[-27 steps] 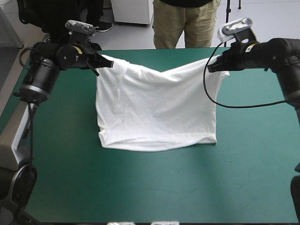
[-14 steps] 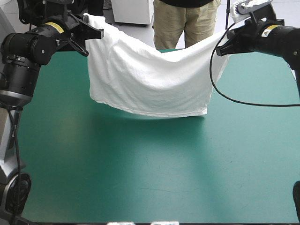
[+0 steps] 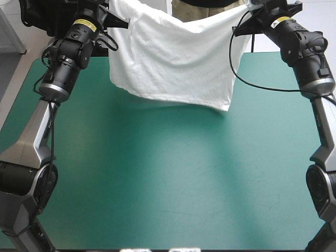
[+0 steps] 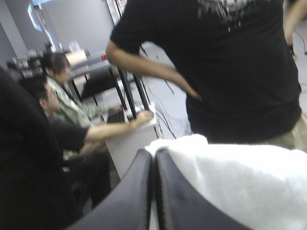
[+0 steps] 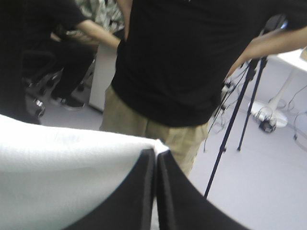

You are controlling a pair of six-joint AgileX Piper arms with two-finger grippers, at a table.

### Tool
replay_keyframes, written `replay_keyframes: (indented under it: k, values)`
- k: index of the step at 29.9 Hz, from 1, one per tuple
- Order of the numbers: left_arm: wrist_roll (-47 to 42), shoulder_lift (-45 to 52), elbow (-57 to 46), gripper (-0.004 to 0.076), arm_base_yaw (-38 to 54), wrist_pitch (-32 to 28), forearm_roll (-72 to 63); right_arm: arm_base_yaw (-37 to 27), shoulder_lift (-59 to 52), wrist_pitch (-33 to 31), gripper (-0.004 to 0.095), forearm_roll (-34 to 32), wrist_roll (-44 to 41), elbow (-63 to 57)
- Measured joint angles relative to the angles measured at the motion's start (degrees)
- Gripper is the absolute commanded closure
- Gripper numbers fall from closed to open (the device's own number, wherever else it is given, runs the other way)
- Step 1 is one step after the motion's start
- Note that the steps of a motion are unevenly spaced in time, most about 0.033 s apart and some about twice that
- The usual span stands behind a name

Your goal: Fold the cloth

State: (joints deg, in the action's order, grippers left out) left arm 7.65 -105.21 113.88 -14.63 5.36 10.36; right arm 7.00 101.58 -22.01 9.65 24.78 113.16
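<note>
The white T-shirt [image 3: 176, 58] hangs in the air above the far half of the table, stretched between both arms, its lower hem clear of the teal-green cover [image 3: 173, 173]. My left gripper [image 3: 116, 20] is shut on the T-shirt's upper left corner. My right gripper [image 3: 242, 22] is shut on its upper right corner. In the left wrist view the black fingers [image 4: 144, 191] meet in an arch with white cloth [image 4: 240, 182] beside them. In the right wrist view the gripper [image 5: 154, 158] pinches the white sheet [image 5: 62, 177] the same way.
The T-shirt's shadow lies on the cover below its hem. A black cable loop hangs from the right wrist in front of the cloth's right edge.
Both arms rose and carried the T-shirt up off the table; earlier its lower part lay on the cover, now it hangs free and higher, toward the far edge.
</note>
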Motion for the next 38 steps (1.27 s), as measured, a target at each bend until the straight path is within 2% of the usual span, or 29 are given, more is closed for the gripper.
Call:
replay_keyframes:
  k: [3,5,7,10,15,17,19,24,32,38]
  values:
    - [0.31,0.05,0.06,0.0741,0.44,-5.78,1.44,0.00,0.34,5.96,0.0926,0.01,0.40,-0.04]
    - [0.31,0.23,0.11,0.0741,1.05,-4.76,0.34,0.00,0.29,5.99,0.0925,0.01,0.45,0.01]
    - [0.23,0.24,0.11,0.0741,1.78,0.04,-1.39,0.00,0.29,2.92,0.0925,0.24,0.50,0.08]
    - [-0.67,-0.01,-0.45,0.0741,3.13,13.34,-4.53,0.00,0.69,-4.83,0.0925,0.54,0.51,-0.12]
    - [-2.79,-1.34,-5.17,0.0741,4.33,31.97,-5.97,0.00,3.39,-21.56,0.0925,2.01,0.51,-0.83]
    - [-3.26,-1.90,-8.50,0.0741,4.60,37.03,-6.22,0.00,4.39,-26.74,0.0925,2.48,0.38,-2.70]
    - [-3.74,-2.04,-11.71,0.0741,4.93,39.47,-6.59,0.00,4.79,-29.66,0.0925,2.48,-0.10,-5.19]
    - [-4.22,-1.13,-22.08,0.0741,5.66,41.72,-7.17,-0.05,4.08,-33.03,0.0925,4.35,-0.04,-13.28]
    - [-4.25,8.09,-36.02,0.0741,5.75,38.17,-7.43,-0.17,-3.85,-32.96,0.0925,6.80,3.04,-28.50]
    - [-4.25,14.91,-42.65,0.0741,5.90,38.52,-7.43,-0.17,-10.88,-33.34,0.0925,6.60,3.78,-38.83]
